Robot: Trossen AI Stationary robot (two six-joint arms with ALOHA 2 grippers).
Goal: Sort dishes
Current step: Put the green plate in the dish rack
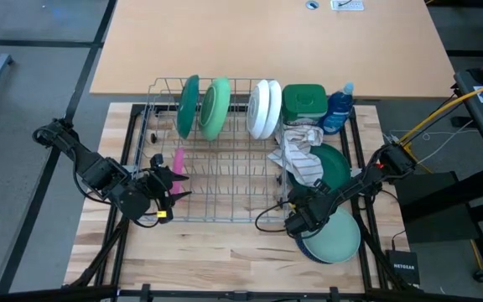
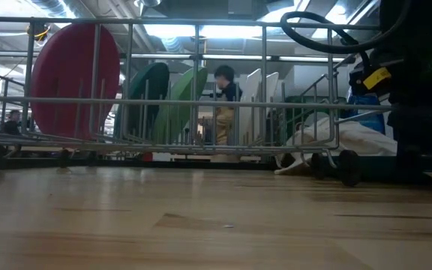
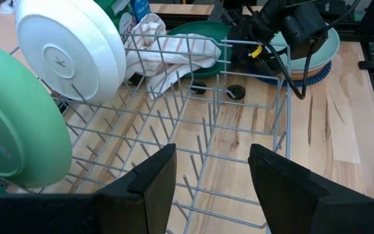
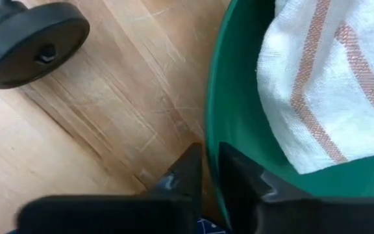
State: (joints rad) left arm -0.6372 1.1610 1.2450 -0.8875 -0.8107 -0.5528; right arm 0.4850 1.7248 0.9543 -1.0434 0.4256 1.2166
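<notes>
On the wooden table (image 1: pixel 225 256), beside the rack (image 1: pixel 216 189), we see the right gripper (image 4: pixel 210 170) pinching the dark green plate (image 4: pixel 239 130) rim (stiff, probably slippery); left gripper (image 3: pixel 210 175) waits spread.

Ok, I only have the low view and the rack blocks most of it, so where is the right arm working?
Observer: The right gripper is at the dark green plate, just right of the rack, with its jaws pinching the plate's rim.
Operator: Anything on that plate?
Observer: A striped cloth lies in it.
Operator: And the left arm?
Observer: The left gripper hovers over the rack's front left, jaws open, holding nothing.
</notes>
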